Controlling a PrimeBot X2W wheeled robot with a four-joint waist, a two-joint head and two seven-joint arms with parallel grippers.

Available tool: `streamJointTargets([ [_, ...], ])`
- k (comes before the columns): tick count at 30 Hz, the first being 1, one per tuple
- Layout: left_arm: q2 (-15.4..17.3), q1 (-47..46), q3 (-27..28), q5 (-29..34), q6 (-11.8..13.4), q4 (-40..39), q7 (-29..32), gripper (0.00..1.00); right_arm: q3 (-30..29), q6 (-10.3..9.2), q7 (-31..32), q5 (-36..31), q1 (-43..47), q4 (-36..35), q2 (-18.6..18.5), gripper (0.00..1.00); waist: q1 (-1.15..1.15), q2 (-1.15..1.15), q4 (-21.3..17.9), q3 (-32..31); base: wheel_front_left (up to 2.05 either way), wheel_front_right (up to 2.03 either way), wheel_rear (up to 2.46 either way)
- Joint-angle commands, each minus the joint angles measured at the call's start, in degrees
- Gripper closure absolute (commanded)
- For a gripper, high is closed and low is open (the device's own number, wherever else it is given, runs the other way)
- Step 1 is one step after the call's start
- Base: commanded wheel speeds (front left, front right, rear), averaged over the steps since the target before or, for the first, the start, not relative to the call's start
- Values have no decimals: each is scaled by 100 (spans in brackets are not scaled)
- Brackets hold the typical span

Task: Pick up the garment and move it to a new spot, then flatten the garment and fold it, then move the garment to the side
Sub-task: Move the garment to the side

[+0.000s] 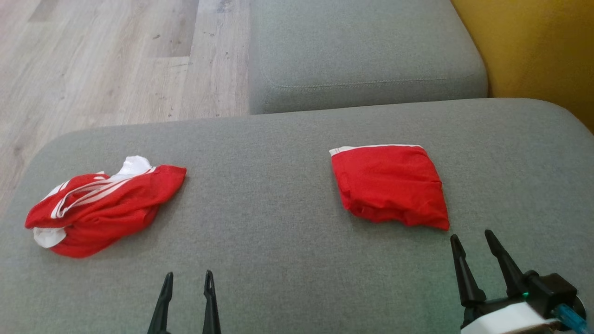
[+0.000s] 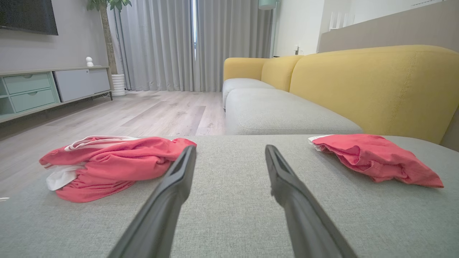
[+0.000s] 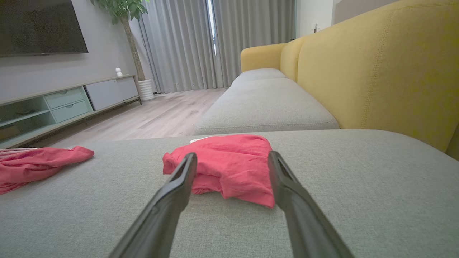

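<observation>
Folded garment (image 1: 390, 185) well inside edges of cushion (image 1: 269, 153) — wide gap to crumpled garment (image 1: 104, 208)

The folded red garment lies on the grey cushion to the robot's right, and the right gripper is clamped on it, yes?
No: the right gripper is open and holds nothing; the right wrist view shows it spread before the folded red garment. Rest stands.

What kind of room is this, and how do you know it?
Most likely a home living room: a yellow-backed sofa, a television above a low cabinet, and long grey curtains.
</observation>
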Motion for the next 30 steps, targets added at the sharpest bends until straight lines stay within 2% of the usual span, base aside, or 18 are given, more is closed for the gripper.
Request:
streamJointTargets([
  [1, -20, -206, 196, 41, -22, -168, -29, 0, 77, 19, -77, -51, -133, -172, -29, 0, 0, 0, 16, 10, 0, 0, 0],
  [30, -23, -278, 54, -102, 115, -248, -29, 0, 122, 19, -78, -108, -210, -17, -150, 0, 0, 0, 25, 264, 0, 0, 0],
])
